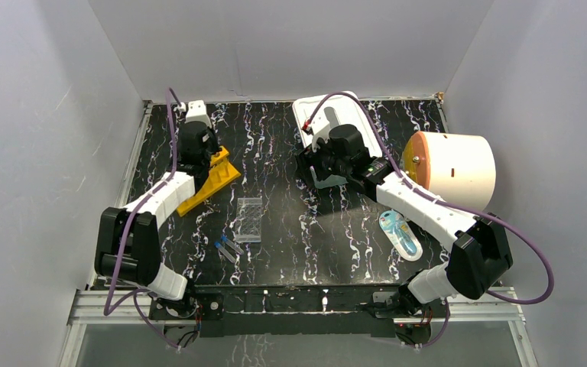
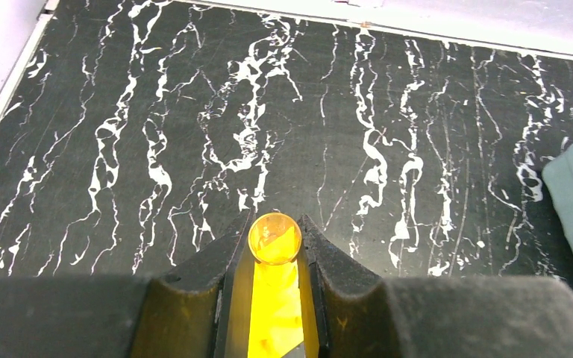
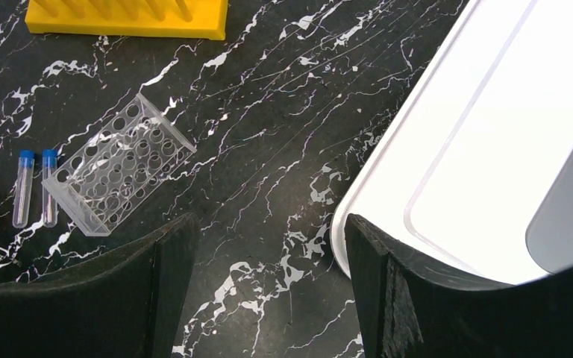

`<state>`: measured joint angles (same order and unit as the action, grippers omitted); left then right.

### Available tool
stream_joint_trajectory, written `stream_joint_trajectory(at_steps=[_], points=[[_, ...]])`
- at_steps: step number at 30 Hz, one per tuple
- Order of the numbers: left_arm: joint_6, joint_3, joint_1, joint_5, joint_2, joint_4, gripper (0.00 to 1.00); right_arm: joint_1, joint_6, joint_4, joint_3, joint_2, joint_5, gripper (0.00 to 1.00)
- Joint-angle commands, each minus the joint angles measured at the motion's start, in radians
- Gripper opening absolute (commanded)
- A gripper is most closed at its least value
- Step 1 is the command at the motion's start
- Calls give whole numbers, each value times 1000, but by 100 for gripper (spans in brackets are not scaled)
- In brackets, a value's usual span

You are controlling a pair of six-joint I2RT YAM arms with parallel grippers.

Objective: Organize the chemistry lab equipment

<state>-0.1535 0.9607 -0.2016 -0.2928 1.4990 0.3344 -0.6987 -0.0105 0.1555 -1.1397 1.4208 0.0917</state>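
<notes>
Left arm, far-left of the black white-veined marble tabletop. The left gripper is closed tight on the yellow-orange plastic holed test-tube rack. A yellow slab fills the gap between the fingers, and a round amber end shows at the tips. Cannot tell if that is a peg of the rack or something else.

- Seen from overhead, the rack's long axis runs roughly 2 to 8 o'clock, with the gripper at the 2 o'clock end. Cannot tell whether that end is off the table.
- The clear plastic well plate lies flat at about 5 o'clock from the left gripper, well apart from it. Its long axis runs 12 to 6.
- Two blue-capped clear tubes lie side by side just beside the plate's near-left corner, not touching it, caps toward 10 o'clock.
- The right gripper is spread wide and holds nothing. It hangs by the near edge of the white rectangular tray. The plate and tubes are at about 8 o'clock from it.

Judgement: the left arm is nearer the tubes but occupied, so the rack needs setting down level before the tubes can go into it.
</notes>
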Motion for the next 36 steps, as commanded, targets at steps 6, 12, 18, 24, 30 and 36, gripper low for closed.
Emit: stream_joint_trajectory(at_steps=[6,12,18,24,30,36], points=[[35,-53,-34,-130,-10,157,12,19,0,-21,-33,-35,-11,80],[32,-77,-34,-147,-8,181,12,25,3,-17,-24,-47,-15,79],[16,-84,-34,-151,-5,151,13,28,3,-20,-5,-66,-23,79],[-11,-86,-35,-145,8,123,21,28,27,-22,4,-80,-20,79],[-51,-23,-34,-138,-8,52,59,29,32,-21,12,-96,-18,80],[-74,81,-34,-125,-71,-69,79,28,46,-16,11,-104,17,81]])
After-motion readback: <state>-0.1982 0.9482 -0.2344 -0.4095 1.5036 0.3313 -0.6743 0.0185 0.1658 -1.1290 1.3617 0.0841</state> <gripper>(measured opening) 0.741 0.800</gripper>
